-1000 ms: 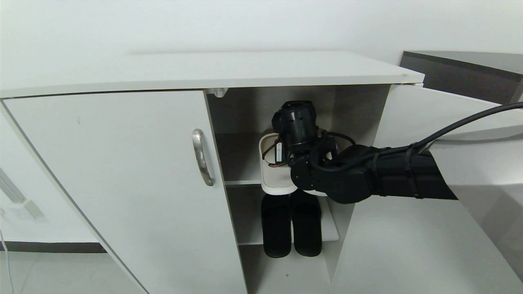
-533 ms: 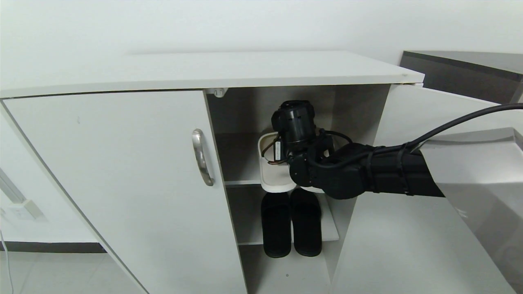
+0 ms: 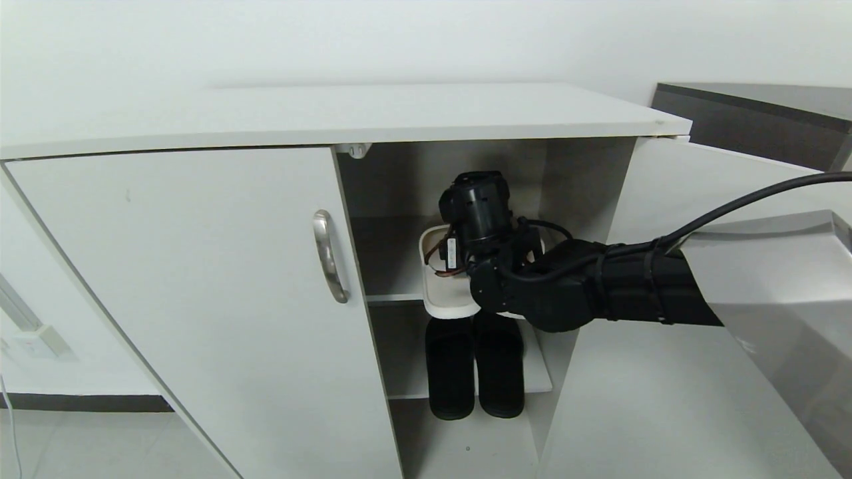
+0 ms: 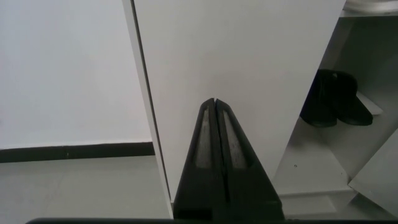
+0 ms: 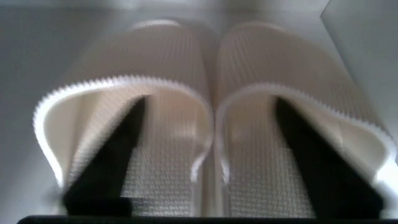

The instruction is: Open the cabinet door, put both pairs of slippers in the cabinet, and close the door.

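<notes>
The cabinet (image 3: 346, 113) has its right door (image 3: 665, 399) swung open. Black slippers (image 3: 474, 366) sit on the lower shelf (image 3: 540, 382). The white slippers (image 3: 444, 297) lie side by side on the shelf above, heels overhanging its edge. They look like light, soft woven fabric, likely best gripped at the straps. The right arm reaches level into the cabinet, with the right gripper (image 5: 210, 106) spread, one finger under each strap, pinching nothing. The left gripper (image 4: 214, 104), jaws pressed together, hangs before the closed left door (image 3: 166, 279).
</notes>
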Tool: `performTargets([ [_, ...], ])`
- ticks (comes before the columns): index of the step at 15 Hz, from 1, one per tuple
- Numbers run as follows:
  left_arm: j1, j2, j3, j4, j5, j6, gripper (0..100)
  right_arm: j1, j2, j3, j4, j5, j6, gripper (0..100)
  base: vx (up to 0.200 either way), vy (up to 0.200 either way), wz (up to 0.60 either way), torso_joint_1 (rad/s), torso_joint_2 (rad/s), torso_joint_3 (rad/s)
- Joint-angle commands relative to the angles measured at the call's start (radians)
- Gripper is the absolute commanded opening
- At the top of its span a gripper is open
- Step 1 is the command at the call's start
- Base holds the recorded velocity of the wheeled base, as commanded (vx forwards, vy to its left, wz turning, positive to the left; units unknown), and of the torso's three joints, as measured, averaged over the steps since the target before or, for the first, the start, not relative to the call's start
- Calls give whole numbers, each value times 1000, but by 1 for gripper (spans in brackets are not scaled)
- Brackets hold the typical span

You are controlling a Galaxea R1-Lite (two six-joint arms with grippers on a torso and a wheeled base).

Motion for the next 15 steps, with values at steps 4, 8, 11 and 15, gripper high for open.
performTargets([
  [4,0,1,0,0,0,-2,0,39,-98,112,-8,-6,3,100,0,0,0,0,0,0],
  [8,0,1,0,0,0,-2,0,79,-212,262,-43,-6,9,100,0,0,0,0,0,0],
  [11,0,1,0,0,0,-3,0,123,-299,426,-134,-6,8,100,0,0,0,0,0,0],
  [15,0,1,0,0,0,-14,0,172,-411,670,-330,6,-35,100,0,0,0,0,0,0],
])
